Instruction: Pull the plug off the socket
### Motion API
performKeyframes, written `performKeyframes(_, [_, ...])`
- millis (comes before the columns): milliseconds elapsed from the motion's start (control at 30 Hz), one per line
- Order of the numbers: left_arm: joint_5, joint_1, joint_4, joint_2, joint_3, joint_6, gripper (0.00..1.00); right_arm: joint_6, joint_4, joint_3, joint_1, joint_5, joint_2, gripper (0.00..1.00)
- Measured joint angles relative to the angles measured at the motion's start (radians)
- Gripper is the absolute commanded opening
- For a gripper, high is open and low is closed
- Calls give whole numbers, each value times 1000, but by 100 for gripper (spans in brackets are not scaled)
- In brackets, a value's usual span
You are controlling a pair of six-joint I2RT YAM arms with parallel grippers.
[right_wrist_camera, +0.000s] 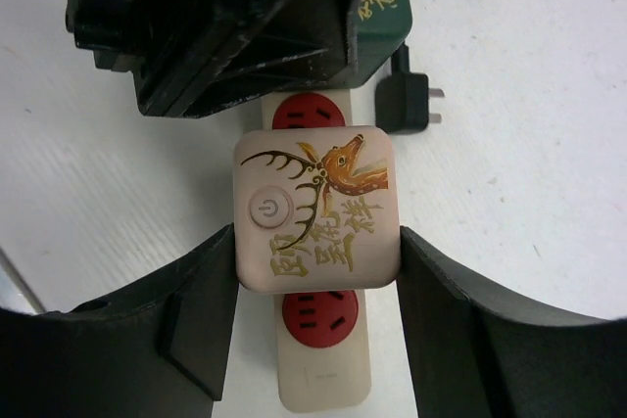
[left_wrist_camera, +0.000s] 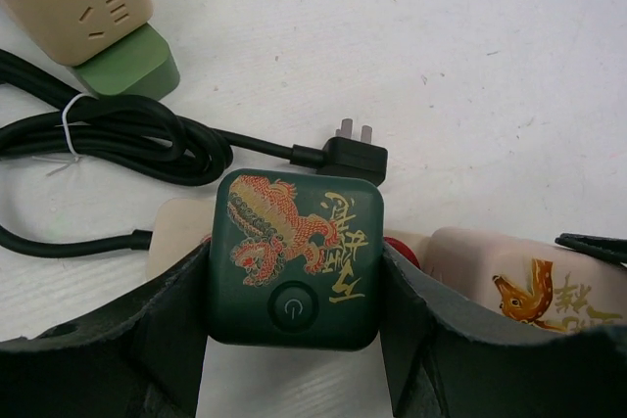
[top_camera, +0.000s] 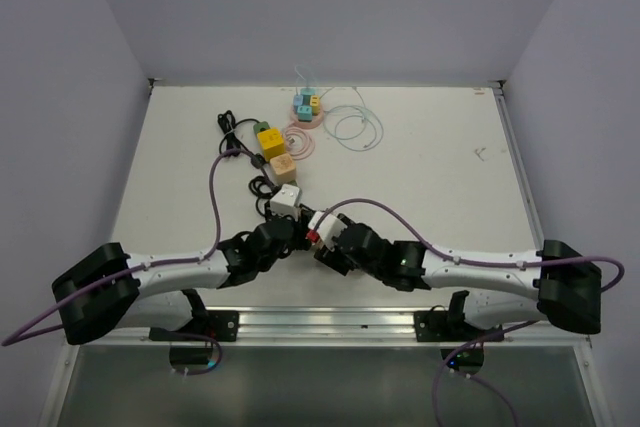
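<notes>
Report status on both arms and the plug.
Left end effector shut on green dragon cube; right end effector on cream deer cube. Both on power strip. Loose black plug alongside.

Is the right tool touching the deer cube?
Touching. The right wrist view shows both fingers of the right tool pressed against the deer cube.

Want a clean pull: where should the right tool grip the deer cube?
Grip the deer cube by its two flat side faces, coming from above, across the white strip. The cube overhangs the narrow strip there, so the fingers fit. The right tool sits so now, apparently closed on it.
</notes>
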Motion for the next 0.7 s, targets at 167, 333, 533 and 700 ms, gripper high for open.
performKeyframes(167, [16,-1,-75,59,72,1,0,-44,-29,11,80,168,59,8])
performKeyframes(333, [27,0,-91,86,101,0,0,-40,-19,-14,82,185,25,10])
performKeyframes(533, [35,2,25,77,48,-10,0,105,41,-104,-211,-201,-172,11])
performKeyframes(700, [28,-3,150,67,-17,-6,0,180,71,-105,-383,-454,-172,8])
